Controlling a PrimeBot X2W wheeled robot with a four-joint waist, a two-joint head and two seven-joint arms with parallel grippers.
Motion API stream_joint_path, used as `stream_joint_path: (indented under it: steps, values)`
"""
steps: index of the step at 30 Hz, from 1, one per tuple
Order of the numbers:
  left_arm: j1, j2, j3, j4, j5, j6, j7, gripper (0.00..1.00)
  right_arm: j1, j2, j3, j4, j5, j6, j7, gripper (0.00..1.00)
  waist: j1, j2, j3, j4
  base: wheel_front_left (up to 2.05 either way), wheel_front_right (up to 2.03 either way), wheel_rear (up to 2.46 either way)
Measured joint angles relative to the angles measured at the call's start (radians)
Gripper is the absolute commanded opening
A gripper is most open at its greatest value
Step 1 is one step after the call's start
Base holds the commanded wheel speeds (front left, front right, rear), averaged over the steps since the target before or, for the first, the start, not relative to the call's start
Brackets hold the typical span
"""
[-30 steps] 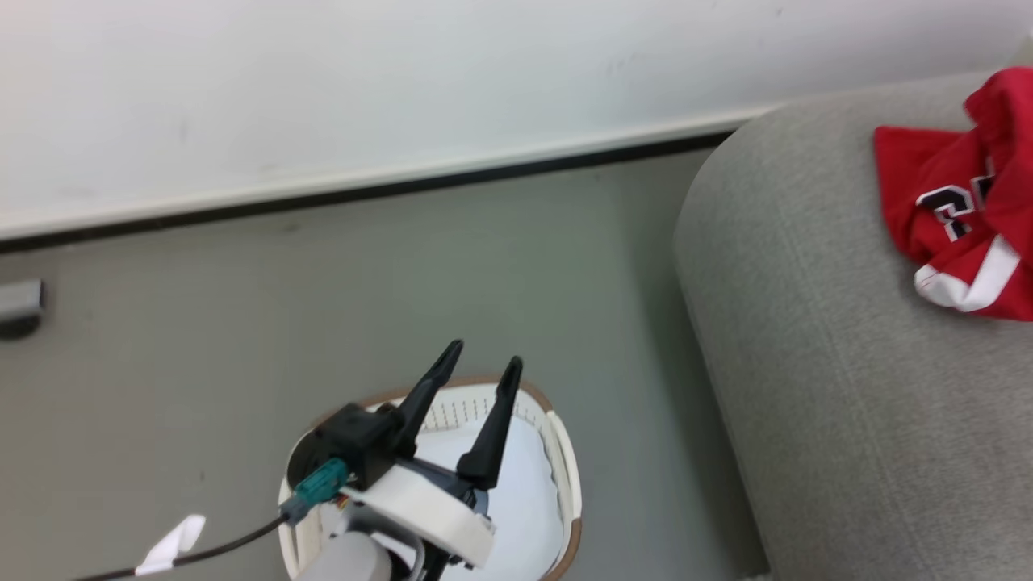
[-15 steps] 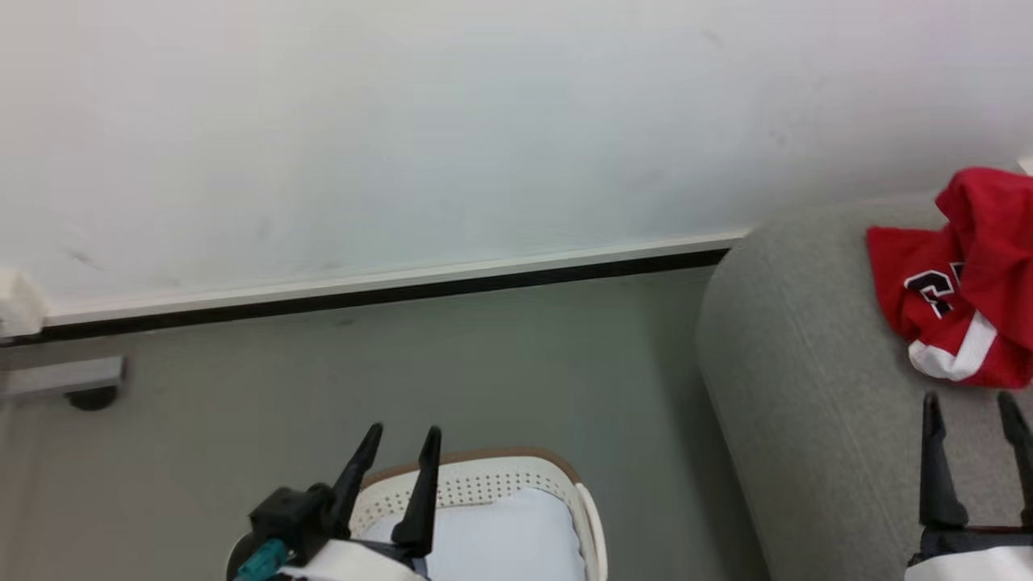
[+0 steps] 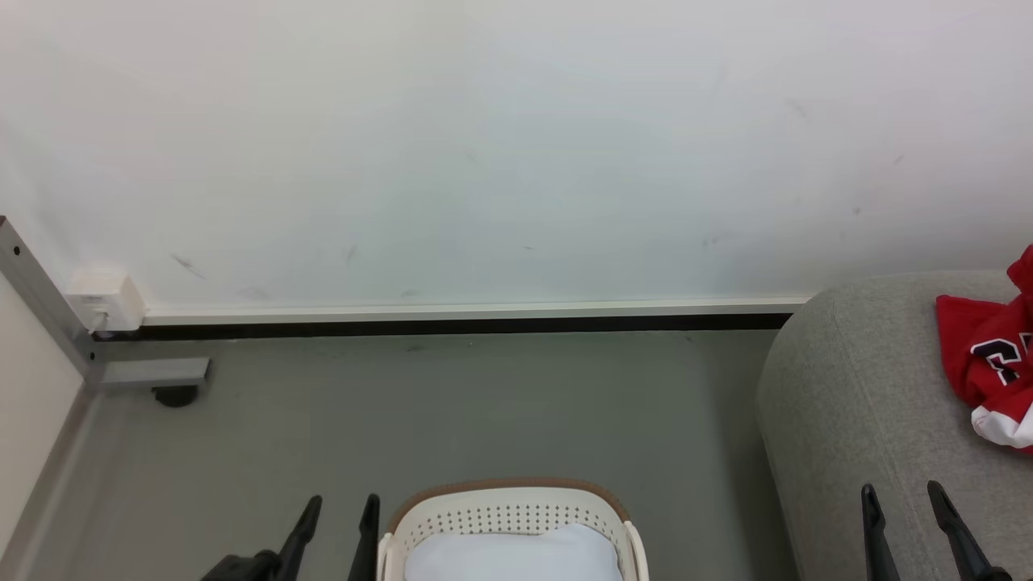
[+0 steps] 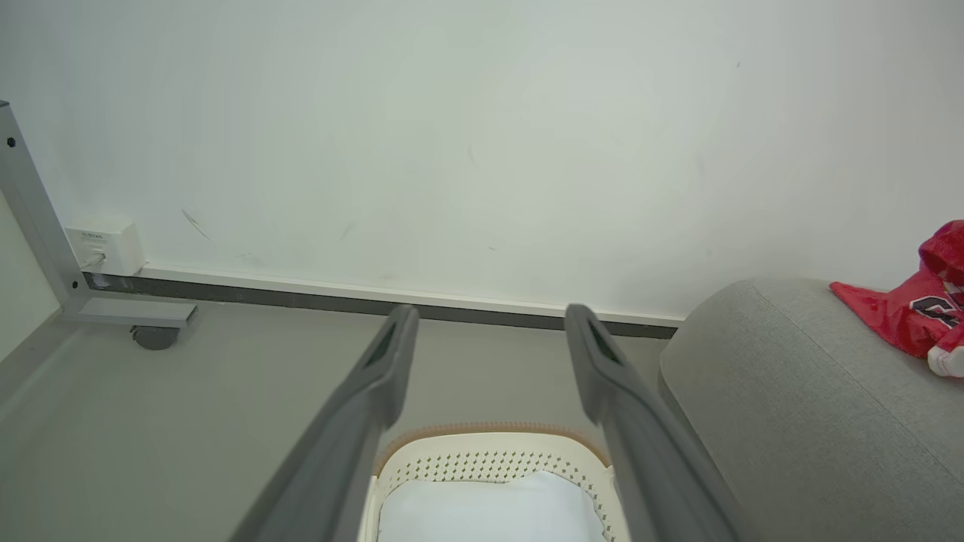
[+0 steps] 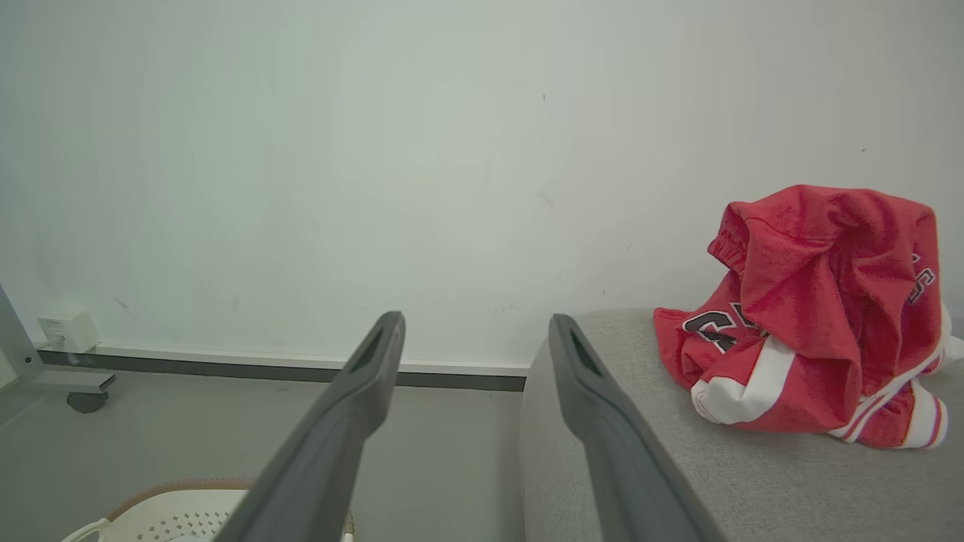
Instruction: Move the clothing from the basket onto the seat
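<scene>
Red jerseys [image 5: 817, 316] lie crumpled in a heap on the grey seat [image 5: 753, 482], also at the right edge of the head view [image 3: 989, 371] and of the left wrist view [image 4: 915, 305]. The cream basket [image 3: 508, 508] with its brown rim stands on the floor at bottom centre, holding only something pale and white [image 3: 516, 557]. My left gripper [image 3: 339, 508] is open beside the basket's left side, nothing between its fingers. Over the seat's [image 3: 855, 403] front part my right gripper [image 3: 902, 496] is open and holds nothing.
A white wall with a dark baseboard [image 3: 452, 325] runs behind the grey floor [image 3: 452, 411]. At the left stand a grey metal frame leg with a caster [image 3: 173, 394] and a small white box [image 3: 105, 297] on the wall.
The head camera has tilted up and the picture shifted. My left gripper has drawn back from over the basket to its left side; the right gripper came into view at the lower right.
</scene>
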Motion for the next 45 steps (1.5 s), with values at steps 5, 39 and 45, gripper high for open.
stream_joint_path:
  steps: [5,39,45]
  values:
    - [0.013,-0.019,0.037,0.018,0.039,-0.028,0.0,1.0,0.009,0.0,0.005,0.027,0.017,0.0,0.0,1.0,0.0,0.0,0.0,0.01,0.0,0.0,0.0]
    - [0.014,-0.058,0.111,0.047,0.107,-0.078,0.0,1.0,-0.002,0.0,0.034,0.098,0.032,0.0,0.0,1.0,0.0002,0.0,-0.002,0.004,0.0,0.0,0.0]
    - [0.014,-0.058,0.104,0.053,0.101,-0.079,0.0,0.0,-0.003,0.0,0.034,0.101,0.033,0.0,0.0,0.0,0.0002,0.0,-0.004,-0.004,0.0,0.0,0.0]
